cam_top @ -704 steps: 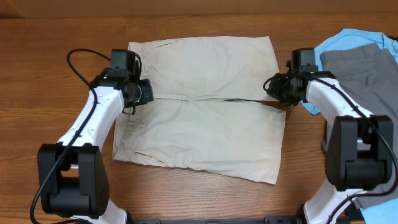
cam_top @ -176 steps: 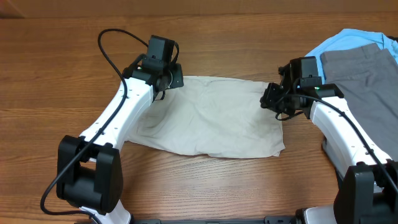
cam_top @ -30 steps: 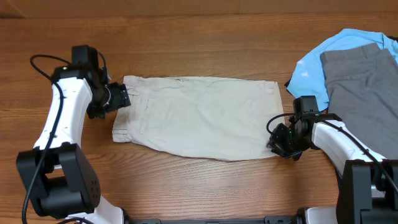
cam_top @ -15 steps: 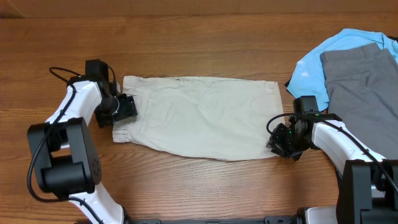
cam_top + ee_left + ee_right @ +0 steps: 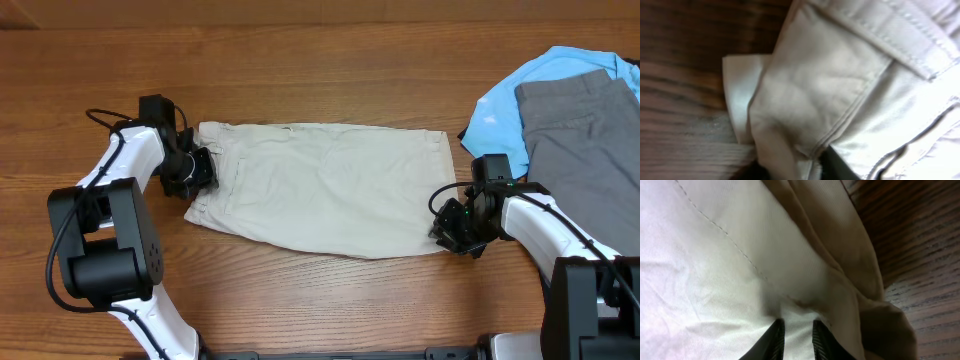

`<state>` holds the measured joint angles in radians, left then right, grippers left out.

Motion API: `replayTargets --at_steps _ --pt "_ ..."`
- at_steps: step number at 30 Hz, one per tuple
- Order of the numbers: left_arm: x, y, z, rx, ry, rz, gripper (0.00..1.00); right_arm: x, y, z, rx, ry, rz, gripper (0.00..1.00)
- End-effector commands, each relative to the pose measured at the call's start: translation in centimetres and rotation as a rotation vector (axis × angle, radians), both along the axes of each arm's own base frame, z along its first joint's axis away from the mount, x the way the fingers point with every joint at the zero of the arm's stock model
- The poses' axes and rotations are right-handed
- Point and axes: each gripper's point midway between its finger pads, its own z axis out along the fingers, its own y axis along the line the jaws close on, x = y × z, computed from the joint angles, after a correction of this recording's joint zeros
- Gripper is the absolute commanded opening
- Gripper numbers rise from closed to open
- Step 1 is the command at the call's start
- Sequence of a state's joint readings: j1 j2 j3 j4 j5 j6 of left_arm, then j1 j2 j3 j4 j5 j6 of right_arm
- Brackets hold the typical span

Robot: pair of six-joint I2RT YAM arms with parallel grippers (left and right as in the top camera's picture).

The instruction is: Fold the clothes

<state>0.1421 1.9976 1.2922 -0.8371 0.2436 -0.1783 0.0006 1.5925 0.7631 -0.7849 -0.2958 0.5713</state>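
Overhead: shorts point(image 5: 320, 190) lie on the surface point(image 5: 320, 60), stretched between left hand point(image 5: 195, 172) and right hand point(image 5: 450, 228). Left wrist: the hand pinches the bunched waistband corner. Right wrist: fingers rest part open near the hem; a shallow grip could slip on lifting.

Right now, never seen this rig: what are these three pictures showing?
Two white robot arms work at a wooden table, each ending in a two-finger gripper. The wide picture comes from a camera above. The two close-ups come from cameras on the wrists, looking past each arm's own fingers. Beige shorts lie in the middle. The left gripper pinches their waistband end, with cloth bunched at its fingers. The right gripper rests part open on a corner at the other end. Beside the right arm lie a blue shirt and grey trousers, untouched.
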Motion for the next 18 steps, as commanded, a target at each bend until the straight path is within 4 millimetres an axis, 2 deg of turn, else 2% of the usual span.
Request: replayTargets --at_steps 1,3,6,10,15,16,18 --pt "-2.1 -0.5 -3.3 -0.017 0.103 -0.008 0.04 -0.8 -2.2 -1.0 -0.113 0.033 -0.013 0.24" --pt "-2.0 -0.5 -3.3 -0.016 0.103 -0.008 0.04 -0.9 -2.3 -1.0 -0.116 0.033 -0.013 0.23" --pt "-1.8 -0.4 -3.0 -0.015 0.097 -0.008 0.04 -0.8 -2.3 -1.0 -0.117 0.031 -0.013 0.06" --pt "-1.1 -0.4 -2.0 -0.013 0.085 -0.009 0.04 0.8 -2.3 0.4 -0.112 -0.005 0.010 0.04" --pt "0.3 -0.4 0.3 -0.025 0.065 -0.009 0.04 3.9 -1.0 6.1 -0.052 -0.055 0.093 0.04" --pt "0.7 -0.6 1.3 -0.036 0.063 -0.010 0.04 5.0 0.2 8.8 -0.001 -0.091 0.137 0.04" --pt "1.1 -0.8 2.4 -0.053 0.060 -0.013 0.04 6.0 2.3 11.5 0.077 -0.142 0.189 0.04"
